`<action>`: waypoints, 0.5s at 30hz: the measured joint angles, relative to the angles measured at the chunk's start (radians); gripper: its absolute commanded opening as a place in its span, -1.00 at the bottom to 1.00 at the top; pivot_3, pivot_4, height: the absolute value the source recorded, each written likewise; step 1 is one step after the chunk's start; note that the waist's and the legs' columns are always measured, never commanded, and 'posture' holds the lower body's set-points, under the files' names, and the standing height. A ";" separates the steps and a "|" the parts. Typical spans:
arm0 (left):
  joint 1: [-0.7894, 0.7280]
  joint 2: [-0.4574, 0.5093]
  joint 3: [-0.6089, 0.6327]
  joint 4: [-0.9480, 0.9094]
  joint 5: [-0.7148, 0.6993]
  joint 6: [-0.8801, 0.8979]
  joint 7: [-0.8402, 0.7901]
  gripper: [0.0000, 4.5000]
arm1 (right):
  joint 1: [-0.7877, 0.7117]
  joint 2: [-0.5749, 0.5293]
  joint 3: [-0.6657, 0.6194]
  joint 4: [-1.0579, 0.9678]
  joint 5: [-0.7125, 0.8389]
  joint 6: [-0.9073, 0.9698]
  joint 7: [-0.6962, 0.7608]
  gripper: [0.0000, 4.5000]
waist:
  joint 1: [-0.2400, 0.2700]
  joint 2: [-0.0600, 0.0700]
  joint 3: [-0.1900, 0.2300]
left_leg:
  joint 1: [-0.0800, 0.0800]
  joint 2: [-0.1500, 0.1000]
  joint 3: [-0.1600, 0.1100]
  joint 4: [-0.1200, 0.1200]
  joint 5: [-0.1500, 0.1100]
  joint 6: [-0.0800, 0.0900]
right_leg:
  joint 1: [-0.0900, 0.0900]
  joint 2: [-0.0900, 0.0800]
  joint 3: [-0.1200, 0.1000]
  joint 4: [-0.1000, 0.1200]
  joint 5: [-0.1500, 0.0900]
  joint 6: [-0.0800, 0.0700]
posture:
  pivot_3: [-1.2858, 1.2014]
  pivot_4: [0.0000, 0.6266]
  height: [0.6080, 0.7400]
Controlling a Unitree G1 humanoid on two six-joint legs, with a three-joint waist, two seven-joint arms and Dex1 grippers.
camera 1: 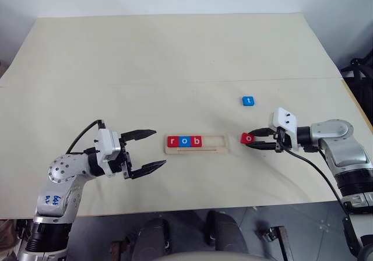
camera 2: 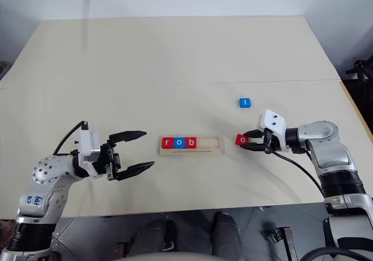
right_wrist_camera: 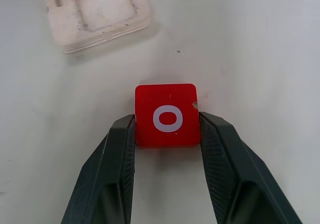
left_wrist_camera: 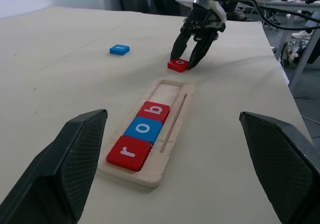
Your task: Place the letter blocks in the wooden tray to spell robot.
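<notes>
Letter blocks r, o and b already sit side by side at one end of the wooden tray (camera 1: 197, 143), red r (camera 1: 172, 141), blue o (camera 1: 185, 141) and red b (camera 1: 197, 140), leaving the two slots at the tray's other end bare. Just beyond that bare end, the red o block (right_wrist_camera: 167, 115) lies flat on the bench (camera 1: 175, 57), and the right gripper (camera 1: 254, 141) has its two black fingers pressed against the block's opposite sides, grasping it while it rests on the surface. The blue t block (camera 1: 248, 101) lies alone, farther from the tray than the red o and well apart from it. The left gripper (camera 1: 148, 151) hangs released, fingers spread wide and holding nothing, near the tray's filled end.

The step in hand looks like the pickup of the second o. Next, I judge, the block must be lifted clear of the bench, carried across to the tray and lowered into the slot touching the b, letter upright to match its neighbours. Afterwards only the t would remain for the last slot.
</notes>
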 measured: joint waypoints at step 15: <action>0.041 0.001 0.021 -0.040 -0.002 0.003 0.028 1.00 | -0.148 0.140 0.172 -0.180 -0.031 0.115 0.037 -0.33 | 0.001 0.000 0.000 | -0.001 0.000 0.000 0.001 0.000 0.000 | 0.000 0.000 0.000 0.001 0.000 0.000 | 0.03 -0.52 1.00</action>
